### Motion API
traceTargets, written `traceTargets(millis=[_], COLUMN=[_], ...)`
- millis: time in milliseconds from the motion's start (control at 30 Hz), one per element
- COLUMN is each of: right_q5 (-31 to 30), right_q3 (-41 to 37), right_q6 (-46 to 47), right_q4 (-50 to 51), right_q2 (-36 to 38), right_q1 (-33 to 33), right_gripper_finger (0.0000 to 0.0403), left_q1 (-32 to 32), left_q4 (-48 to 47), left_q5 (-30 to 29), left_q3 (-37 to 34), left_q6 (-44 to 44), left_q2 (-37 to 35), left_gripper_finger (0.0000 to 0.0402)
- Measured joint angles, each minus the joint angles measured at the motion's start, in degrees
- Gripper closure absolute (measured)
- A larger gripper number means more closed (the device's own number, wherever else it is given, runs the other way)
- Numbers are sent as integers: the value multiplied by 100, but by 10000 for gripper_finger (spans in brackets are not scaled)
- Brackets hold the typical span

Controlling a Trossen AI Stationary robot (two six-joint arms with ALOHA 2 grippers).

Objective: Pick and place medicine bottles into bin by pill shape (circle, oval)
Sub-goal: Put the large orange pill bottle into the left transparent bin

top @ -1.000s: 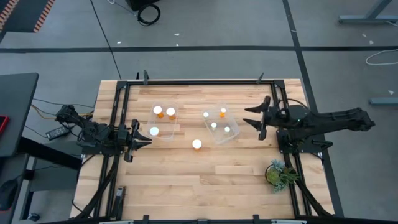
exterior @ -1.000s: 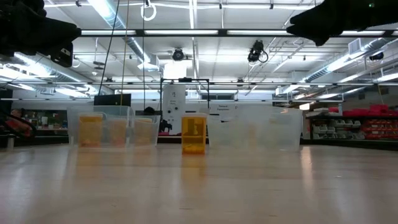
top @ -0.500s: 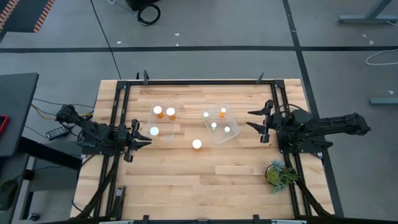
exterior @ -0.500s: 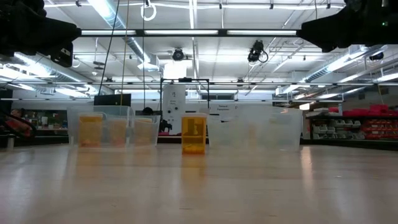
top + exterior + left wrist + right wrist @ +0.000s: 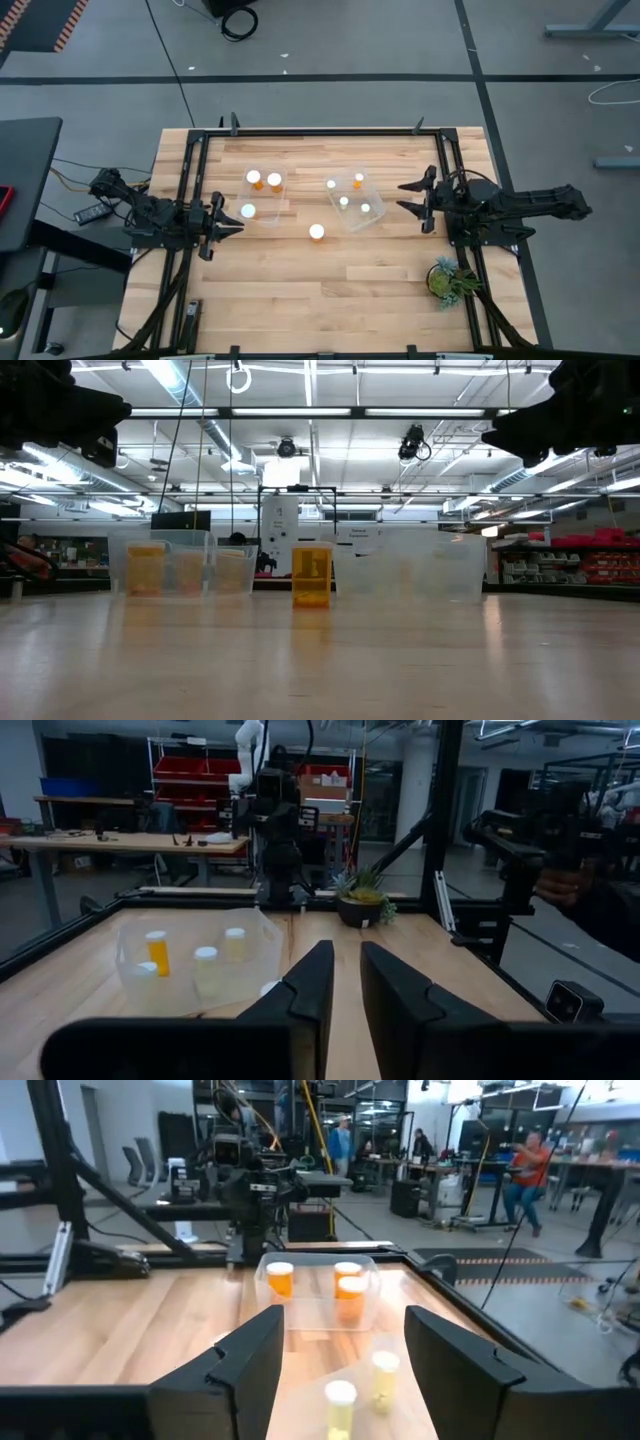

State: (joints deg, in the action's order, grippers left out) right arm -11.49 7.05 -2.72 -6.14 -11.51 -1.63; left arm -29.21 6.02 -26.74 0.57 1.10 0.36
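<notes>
Your left gripper [image 5: 232, 224] hung at the table's [image 5: 300, 300] left edge, jaws nearly together, empty. Your right gripper [image 5: 412, 198] waited just right of the right bin [image 5: 372, 195], jaws apart. One bottle [image 5: 317, 232] stood loose between the bins; three sat in the left bin [image 5: 262, 213], apparently four in the right.
</notes>
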Motion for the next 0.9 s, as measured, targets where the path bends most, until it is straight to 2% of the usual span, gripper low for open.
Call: traceTargets(millis=[300,467,667,900], right_q5=[171,117,66,1], right_q3=[-31,-543,-669,-667], right_q6=[258,363,474,562], right_q4=[-60,-842,-744,-854], right_q2=[1,1,23,13], right_q1=[0,0,0,0], right_gripper_finger=[187,187,187,187], left_q1=[0,129,246,700], left_q4=[8,132,112,1281], left_q5=[-2,-186,-146,-203], left_q3=[0,0,0,0], left_q6=[333,766,829,135], left_q2=[0,0,107,780], left_gripper_finger=[346,349,349,364])
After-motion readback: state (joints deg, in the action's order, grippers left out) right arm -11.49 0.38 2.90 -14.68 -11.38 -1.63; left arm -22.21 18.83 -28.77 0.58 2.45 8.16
